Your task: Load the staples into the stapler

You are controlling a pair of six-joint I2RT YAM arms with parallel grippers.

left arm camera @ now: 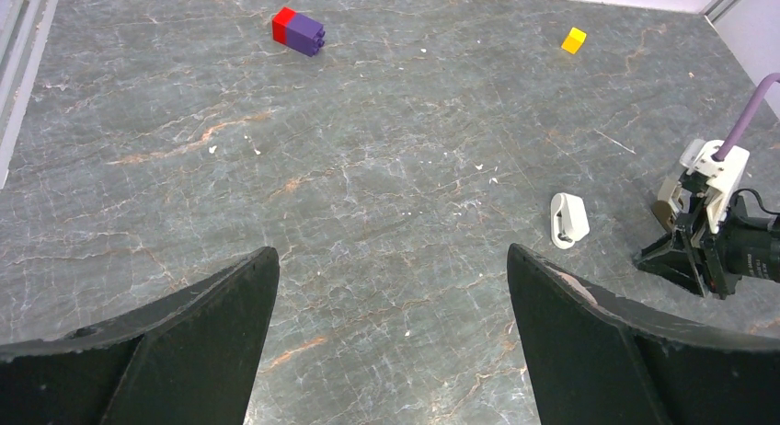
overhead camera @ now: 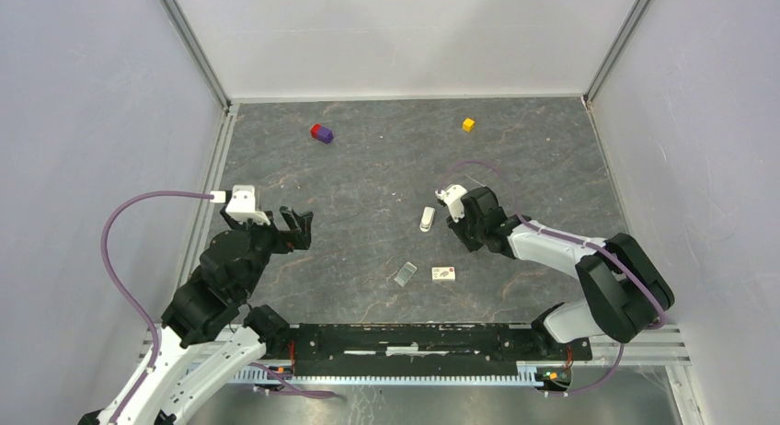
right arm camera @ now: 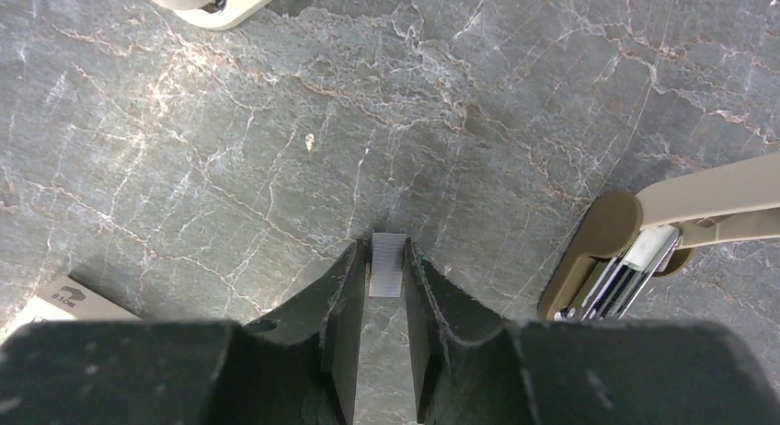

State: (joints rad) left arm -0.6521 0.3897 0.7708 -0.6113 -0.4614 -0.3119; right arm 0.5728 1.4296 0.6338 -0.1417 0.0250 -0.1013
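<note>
Presently the right gripper (right arm camera: 386,252) is clamped on a short strip of staples (right arm camera: 387,276); a small white object lies on the table (overhead camera: 368,167) just at its nine o'clock in the top view, not touching it; the beige hinged stapler (right arm camera: 612,224) with metal inside sits at the fingers' three o'clock in the wrist view; the left gripper (left arm camera: 391,259), jaws wide apart and holding nothing, hangs well off at the stapler's nine o'clock.

Red-purple block (overhead camera: 321,132) and yellow cube (overhead camera: 468,124) well apart near far edge of grey marbled tabletop (overhead camera: 368,186)
</note>
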